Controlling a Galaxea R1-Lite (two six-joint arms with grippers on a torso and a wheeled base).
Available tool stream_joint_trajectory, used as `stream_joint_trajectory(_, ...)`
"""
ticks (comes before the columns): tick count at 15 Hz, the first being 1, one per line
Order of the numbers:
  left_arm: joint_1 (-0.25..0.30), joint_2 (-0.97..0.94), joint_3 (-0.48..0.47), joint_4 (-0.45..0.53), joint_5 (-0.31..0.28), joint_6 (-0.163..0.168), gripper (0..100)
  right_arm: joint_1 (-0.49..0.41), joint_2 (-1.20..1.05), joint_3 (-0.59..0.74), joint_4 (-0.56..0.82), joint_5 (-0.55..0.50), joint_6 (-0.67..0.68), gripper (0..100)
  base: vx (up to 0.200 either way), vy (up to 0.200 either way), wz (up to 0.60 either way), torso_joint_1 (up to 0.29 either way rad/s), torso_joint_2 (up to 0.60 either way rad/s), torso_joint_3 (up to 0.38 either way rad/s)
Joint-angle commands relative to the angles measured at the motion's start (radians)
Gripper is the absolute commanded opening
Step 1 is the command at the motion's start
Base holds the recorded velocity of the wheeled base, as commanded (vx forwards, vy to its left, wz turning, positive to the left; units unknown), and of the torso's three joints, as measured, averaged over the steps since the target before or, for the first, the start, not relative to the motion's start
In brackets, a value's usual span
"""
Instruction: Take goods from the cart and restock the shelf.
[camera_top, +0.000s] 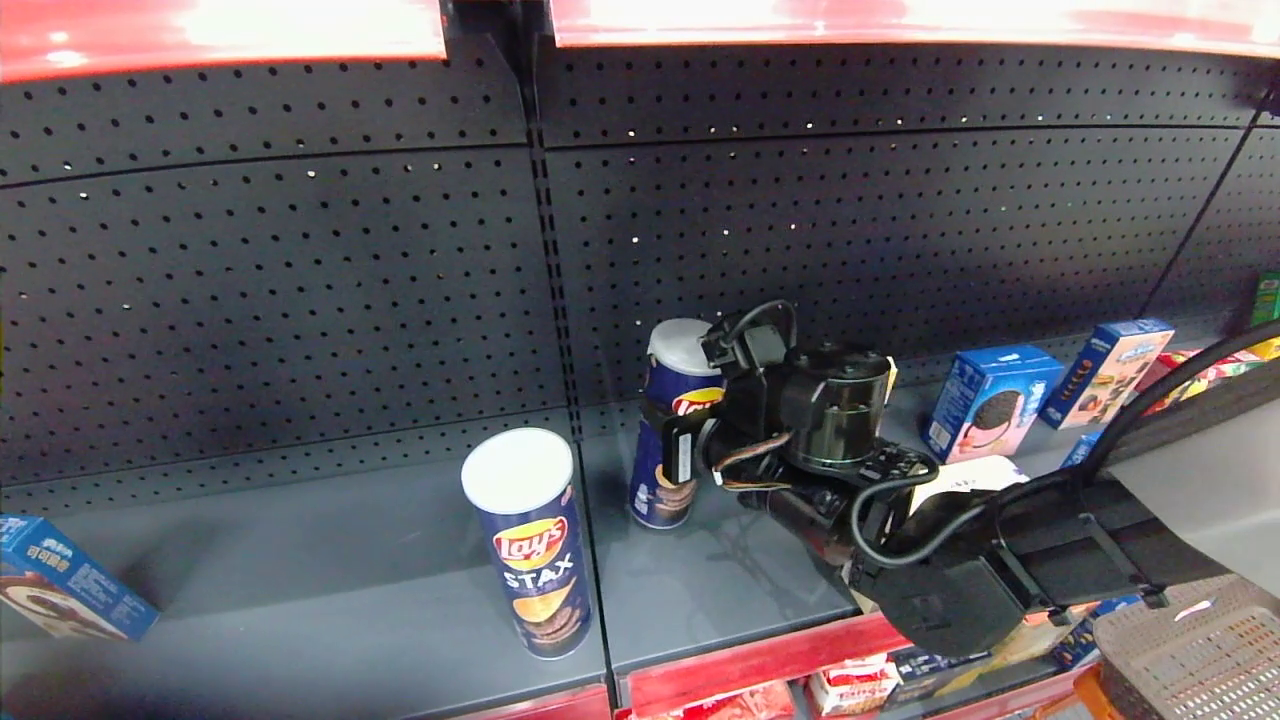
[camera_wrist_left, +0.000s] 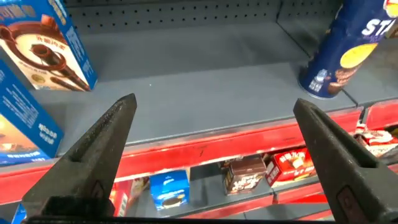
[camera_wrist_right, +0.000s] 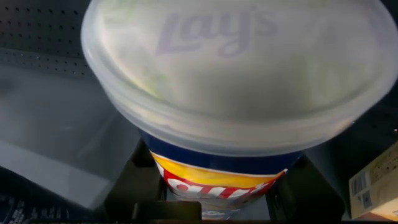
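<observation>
Tip risk
Right gripper (camera_top: 683, 452) clamps the held can (camera_top: 677, 372) (seemingly standing) right of the front can (camera_top: 527, 540); a dragging finger could topple it.

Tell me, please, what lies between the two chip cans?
Nothing stands there: the head view shows only bare shelf and a board seam between the front can and the gripped can.

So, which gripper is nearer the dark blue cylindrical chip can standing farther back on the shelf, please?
Right. The right gripper grips the rear dark blue cylindrical chip can; the open left gripper hangs off the grey shelf's front edge, apart.
</observation>
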Motion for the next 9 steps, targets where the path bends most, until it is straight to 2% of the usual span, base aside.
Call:
stream_joint_trajectory(1, 0.0, 0.004, 0.008, -0.005, -0.001, 0.0, 100, 0.004, 0.002, -0.002, -0.001, 0.0, 0.0, 0, 0.0, 0.0, 0.0, 0.0, 0.0, 0.0)
stream_joint_trajectory(9, 0.0, 0.004, 0.008, -0.005, -0.001, 0.0, 100, 0.004, -0.043, 0.029, -0.01, -0.004, 0.0, 0, 0.0, 0.0, 0.0, 0.0, 0.0, 0.0)
